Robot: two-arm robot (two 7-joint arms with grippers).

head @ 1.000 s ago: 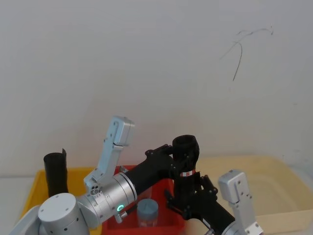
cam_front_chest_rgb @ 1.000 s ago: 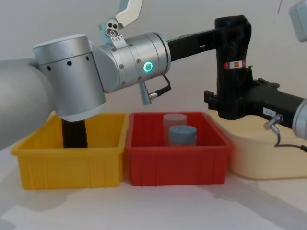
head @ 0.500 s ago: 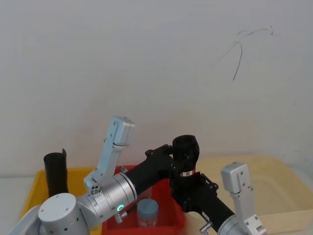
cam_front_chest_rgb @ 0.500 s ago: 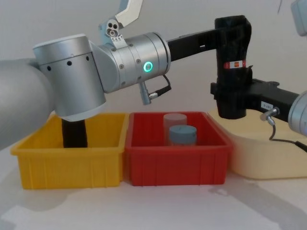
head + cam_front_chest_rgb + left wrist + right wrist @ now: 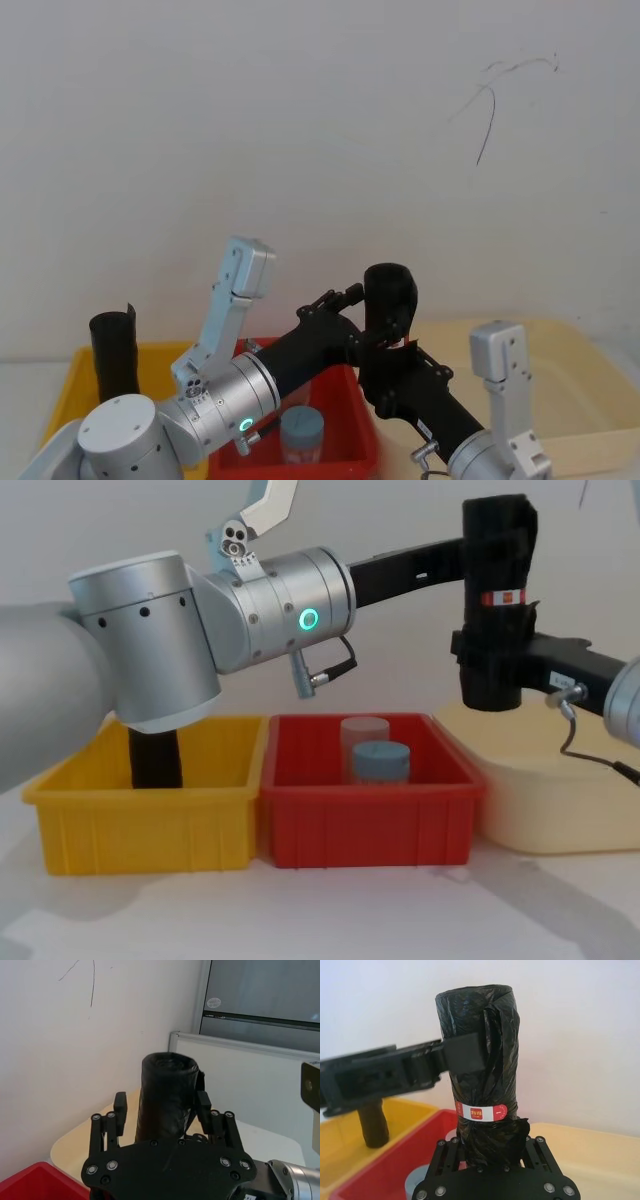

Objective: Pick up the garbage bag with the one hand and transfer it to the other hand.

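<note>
The garbage bag [image 5: 497, 570], a black roll with a red-and-white label band [image 5: 481, 1111], stands upright in the air above the gap between the red bin and the cream tub. My right gripper [image 5: 490, 670] is shut on its lower part, below the band. My left gripper [image 5: 465, 555] reaches in from the left at the roll's upper part. In the left wrist view its fingers [image 5: 120, 1105] straddle the garbage bag [image 5: 167, 1095] with a visible gap, so it is open. In the right wrist view one left finger [image 5: 465, 1052] crosses in front of the roll.
A yellow bin [image 5: 150, 820] at the left holds a plain black roll [image 5: 155, 760]. The red bin [image 5: 370, 830] in the middle holds a grey-capped container [image 5: 380, 762] and a clear one [image 5: 363, 730]. A cream tub [image 5: 560, 800] sits at the right.
The right gripper has closed in on the roll's lower part and carried it slightly up and to the right. The left arm stayed put, and its fingers have let go.
</note>
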